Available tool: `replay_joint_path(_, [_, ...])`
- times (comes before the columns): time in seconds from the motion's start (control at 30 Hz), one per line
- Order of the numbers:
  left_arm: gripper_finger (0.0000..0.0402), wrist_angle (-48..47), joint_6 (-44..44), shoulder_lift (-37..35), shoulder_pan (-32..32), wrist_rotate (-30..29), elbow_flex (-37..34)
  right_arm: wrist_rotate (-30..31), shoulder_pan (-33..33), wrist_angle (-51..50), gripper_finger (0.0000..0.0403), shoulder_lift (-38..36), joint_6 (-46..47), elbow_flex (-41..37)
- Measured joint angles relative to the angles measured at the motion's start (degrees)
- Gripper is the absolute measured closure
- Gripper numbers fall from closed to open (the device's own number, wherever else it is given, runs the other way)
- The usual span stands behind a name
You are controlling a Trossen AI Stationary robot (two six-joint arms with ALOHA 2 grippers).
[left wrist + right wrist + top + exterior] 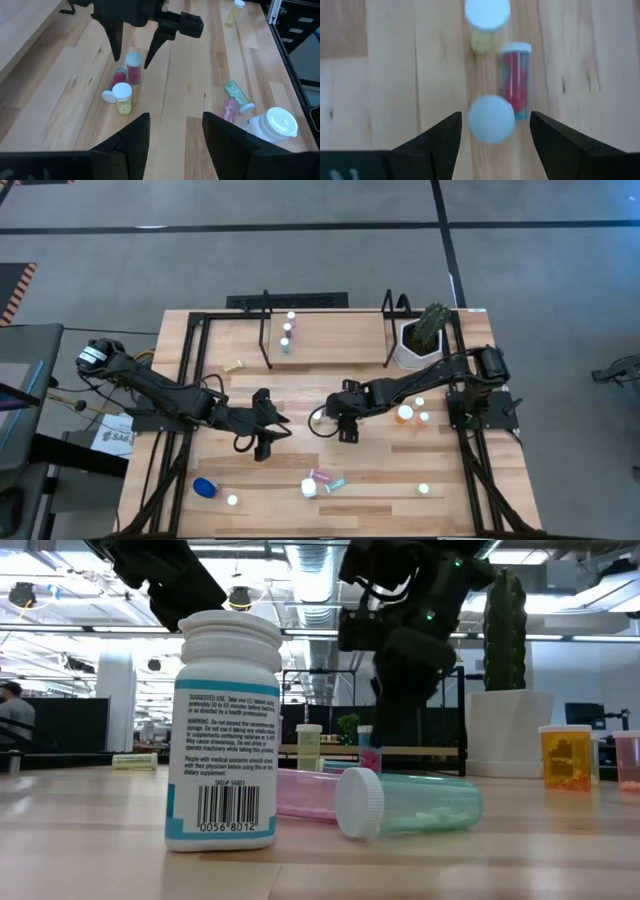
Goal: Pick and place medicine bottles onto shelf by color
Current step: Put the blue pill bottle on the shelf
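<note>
My right gripper [131, 60] stands open and points down over an upright pink bottle with a white cap [491, 119]. One finger is on each side of the cap, with gaps showing. Beside that bottle a red bottle [516, 80] lies on its side, and a yellow bottle [122, 97] stands upright. My left gripper [175, 135] hangs open above the table's middle [270, 430], nothing between its fingers. The shelf [330, 335] at the far middle carries three small bottles [287, 330] near its left end.
A big white bottle [225, 730], a pink vial [305, 792] and a teal vial [410, 802] lie near the front edge. A blue bottle [204, 487] is front left and orange bottles [405, 414] are right. A potted plant [420, 340] stands beside the shelf.
</note>
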Motion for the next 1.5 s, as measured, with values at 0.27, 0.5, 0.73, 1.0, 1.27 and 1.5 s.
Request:
replay_joint_path(0.27, [0.0233,-0.54,-0.30,0.02,0.00,-0.05,0.02,-0.07,0.02,1.21,0.0161,0.64,0.11,0.08])
replay_joint_path(0.5, [0.0233,-0.50,-0.28,0.02,0.00,-0.11,0.02,-0.14,0.00,0.71,0.0243,0.70,0.02,0.08])
replay_joint_path(0.73, [0.0233,-0.47,-0.24,0.02,0.00,-0.09,0.02,-0.38,0.00,0.77,0.0298,0.62,-0.36,0.08])
replay_joint_path(1.0, [0.0233,-0.37,-0.24,0.02,0.00,-0.10,0.02,-3.11,-2.70,-3.91,0.0249,-3.70,-1.72,0.07])
replay_joint_path(1.27, [0.0233,0.21,0.08,0.02,0.09,-2.05,0.02,-2.85,-13.73,-6.06,0.0264,-11.40,-6.61,0.10])
replay_joint_path(1.5, [0.0233,0.07,0.24,0.02,1.27,-2.01,0.02,-2.63,-28.61,-4.91,0.0268,-12.51,-2.11,0.10])
